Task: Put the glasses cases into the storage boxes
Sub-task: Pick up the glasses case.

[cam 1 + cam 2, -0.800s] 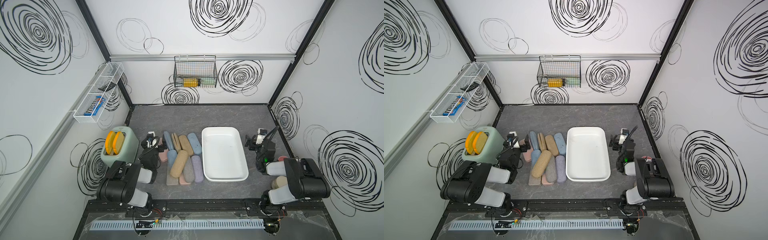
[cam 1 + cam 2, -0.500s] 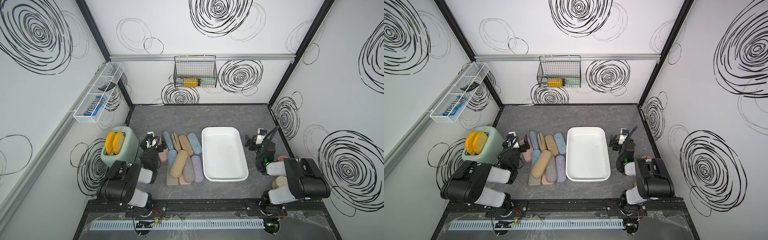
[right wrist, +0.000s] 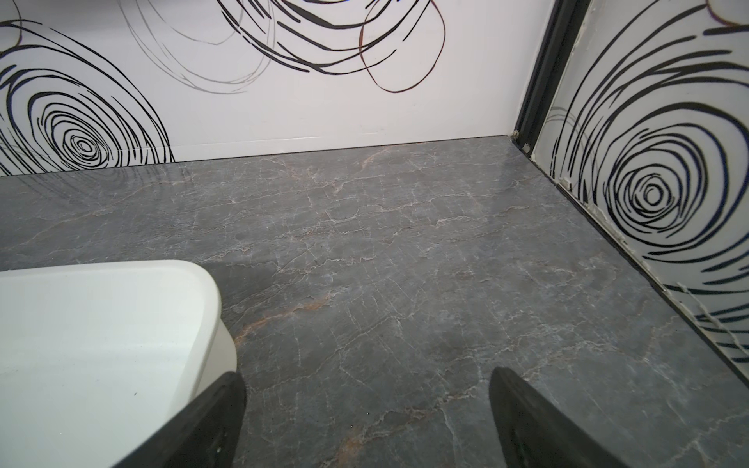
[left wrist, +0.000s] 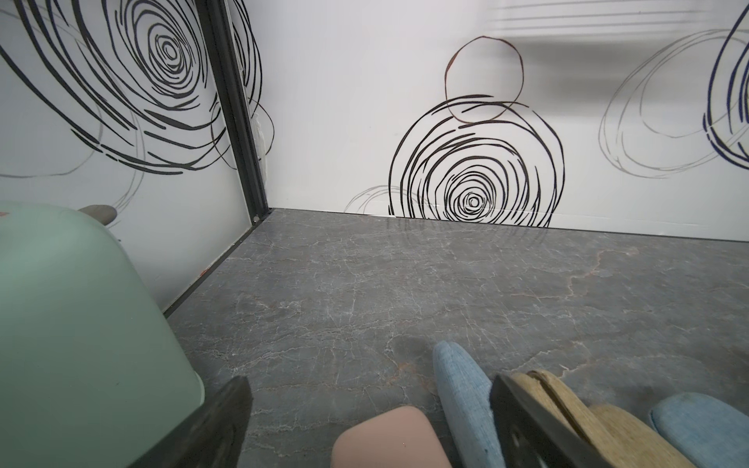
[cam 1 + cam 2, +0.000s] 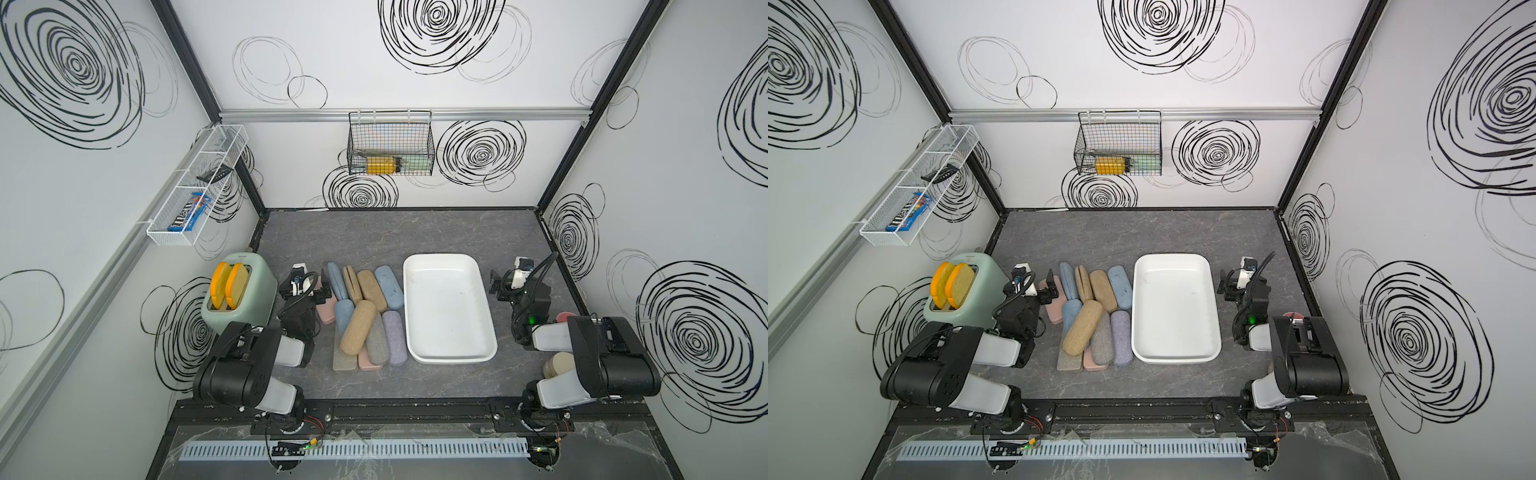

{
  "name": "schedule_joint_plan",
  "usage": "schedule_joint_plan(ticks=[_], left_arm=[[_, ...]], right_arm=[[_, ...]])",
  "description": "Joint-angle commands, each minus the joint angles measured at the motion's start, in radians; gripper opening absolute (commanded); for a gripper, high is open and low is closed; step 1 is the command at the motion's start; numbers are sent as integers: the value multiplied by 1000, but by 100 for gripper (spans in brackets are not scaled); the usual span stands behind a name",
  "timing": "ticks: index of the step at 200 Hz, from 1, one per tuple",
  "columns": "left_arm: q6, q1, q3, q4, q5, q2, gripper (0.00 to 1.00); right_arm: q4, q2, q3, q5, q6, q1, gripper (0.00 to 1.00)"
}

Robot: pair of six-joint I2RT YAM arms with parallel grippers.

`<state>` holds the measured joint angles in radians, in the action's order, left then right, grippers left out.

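Left gripper (image 4: 369, 389) hovers with jaws apart over a pink case (image 4: 389, 437), next to the toaster (image 5: 249, 291). Right gripper (image 3: 367, 379) is spread wide too, just beside the storage box (image 5: 446, 307). The glasses cases (image 5: 361, 316) lie bunched on the worktop (image 5: 395, 232), just left of that box.

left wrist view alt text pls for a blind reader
Open left gripper above a grey marble table, a pink glasses case between its fingers. Blue cases and tan cases lie beside it, a mint-green toaster near.
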<state>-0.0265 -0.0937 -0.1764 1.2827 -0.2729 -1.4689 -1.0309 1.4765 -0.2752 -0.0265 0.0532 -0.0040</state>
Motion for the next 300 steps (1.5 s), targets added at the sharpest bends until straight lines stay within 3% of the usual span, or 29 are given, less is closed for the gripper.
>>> schedule_joint_plan(ticks=[1,12,17,26,36,43,53,67,80,88,101,112,140,151,157,170,216,254,274,300], left_arm=[[4,-25,-143,-263,-97,114,100],[-69,-89,-286,-533,-352,176,96],[-136,-102,-352,-665,-388,210,97],[-285,-104,-466,-918,-340,259,98],[-436,-118,-556,-1110,-242,289,93],[-488,-153,-604,-1214,-202,299,91],[-549,-234,-651,-1327,-194,308,92],[-571,-380,-697,-1450,-174,313,95],[-563,-520,-708,-1532,-198,320,100],[-580,-592,-703,-1576,-232,331,97],[-611,-654,-680,-1617,-231,356,100],[-638,-667,-661,-1642,-210,376,98],[-632,-635,-638,-1680,-147,394,92],[-609,-640,-634,-1686,-107,393,93],[-603,-647,-635,-1700,-96,393,99],[-599,-670,-632,-1744,-101,396,96],[-646,-726,-549,-1881,-162,425,97],[-664,-750,-529,-1909,-130,419,96],[-662,-753,-538,-1910,-99,397,100],[-671,-762,-536,-1917,-80,364,97]], right_arm=[[243,-148,-156,-172,0,47,97],[642,-239,-379,-302,181,77,98],[849,-263,-464,-287,312,78,98],[1077,-287,-609,-228,432,78,97],[1149,-314,-627,-221,537,88,97],[1114,-345,-571,-200,608,82,98],[1103,-373,-522,-54,600,36,97],[1292,-348,-574,-12,616,48,98],[1464,-318,-647,-60,606,157,97],[1540,-307,-678,-136,607,259,97],[1626,-301,-714,-241,624,437,97],[1628,-305,-714,-264,620,581,100],[1621,-268,-765,-283,701,850,93],[1632,-238,-793,-311,736,925,92],[1640,-224,-806,-328,753,957,92],[1655,-198,-832,-348,772,1007,92],[1686,-261,-841,-407,810,1017,92],[1679,-364,-794,-327,800,895,91],[1690,-397,-767,-306,794,855,91],[1691,-434,-732,-303,791,838,91]])
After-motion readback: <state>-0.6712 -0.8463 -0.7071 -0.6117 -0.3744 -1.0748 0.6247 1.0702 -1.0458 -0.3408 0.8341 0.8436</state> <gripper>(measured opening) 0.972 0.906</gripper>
